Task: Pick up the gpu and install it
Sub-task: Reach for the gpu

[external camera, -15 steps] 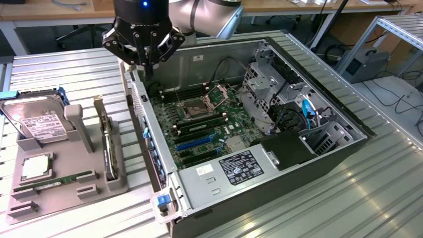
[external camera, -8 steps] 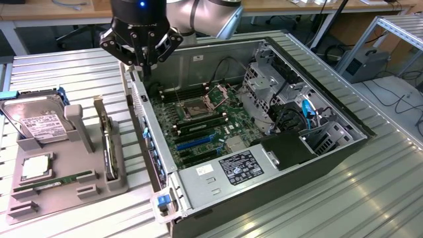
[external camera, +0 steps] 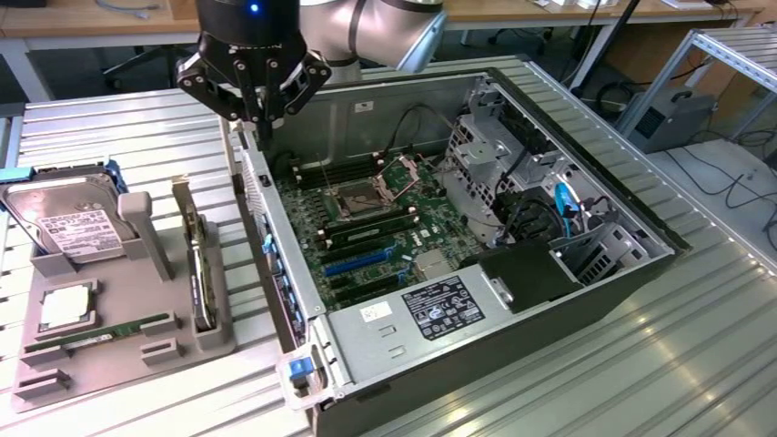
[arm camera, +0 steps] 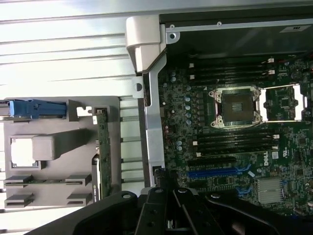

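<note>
The gpu (external camera: 196, 264) stands on edge in a slot of the grey holder (external camera: 122, 350), at the exterior view's left of the open computer case (external camera: 486, 346). It is a thin dark card with a silver bracket at its far end. From the wrist it appears as a narrow green-edged blade (arm camera: 102, 142). My gripper (external camera: 257, 127) hangs over the case's near-holder wall at its far corner, apart from the gpu. Its fingers are shut with nothing between them. In the wrist view the gripper (arm camera: 168, 188) sits over the motherboard's edge by the case wall.
A silver hard drive (external camera: 67, 218), a CPU (external camera: 67, 311) and a green RAM stick (external camera: 97, 334) also sit in the holder. Inside the case, the motherboard carries an open CPU socket (external camera: 362, 196), blue expansion slots (external camera: 358, 264) and a drive cage (external camera: 486, 155) with cables.
</note>
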`<state>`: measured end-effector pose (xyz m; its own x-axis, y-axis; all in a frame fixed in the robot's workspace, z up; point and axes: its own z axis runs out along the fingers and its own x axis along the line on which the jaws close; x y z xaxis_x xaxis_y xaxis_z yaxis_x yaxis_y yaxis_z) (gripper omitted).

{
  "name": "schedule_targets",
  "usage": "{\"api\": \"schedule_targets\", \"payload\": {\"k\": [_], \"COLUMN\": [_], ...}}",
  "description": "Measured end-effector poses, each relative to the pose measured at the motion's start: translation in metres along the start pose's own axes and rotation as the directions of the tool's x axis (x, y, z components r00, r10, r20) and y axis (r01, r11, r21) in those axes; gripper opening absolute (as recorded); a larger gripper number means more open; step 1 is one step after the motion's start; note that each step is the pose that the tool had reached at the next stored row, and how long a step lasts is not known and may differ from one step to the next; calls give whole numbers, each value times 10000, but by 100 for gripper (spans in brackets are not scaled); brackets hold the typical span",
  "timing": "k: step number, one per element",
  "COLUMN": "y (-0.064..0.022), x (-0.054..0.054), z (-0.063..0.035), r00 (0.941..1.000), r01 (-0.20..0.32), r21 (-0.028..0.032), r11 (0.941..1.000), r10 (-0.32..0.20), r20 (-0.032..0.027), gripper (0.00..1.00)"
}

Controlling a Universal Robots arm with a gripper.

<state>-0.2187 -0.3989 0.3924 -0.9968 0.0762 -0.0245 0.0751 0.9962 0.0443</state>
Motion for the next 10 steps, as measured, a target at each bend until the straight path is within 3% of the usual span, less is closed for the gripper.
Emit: {"api": "schedule_targets", "payload": {"k": [10], "y": [-6], "x": [72], "z": [0], "r00": [10000], "r01": [0], "r21": [0], "r11": [10000], "r10": [0], "r20": [1], "gripper": [11]}}
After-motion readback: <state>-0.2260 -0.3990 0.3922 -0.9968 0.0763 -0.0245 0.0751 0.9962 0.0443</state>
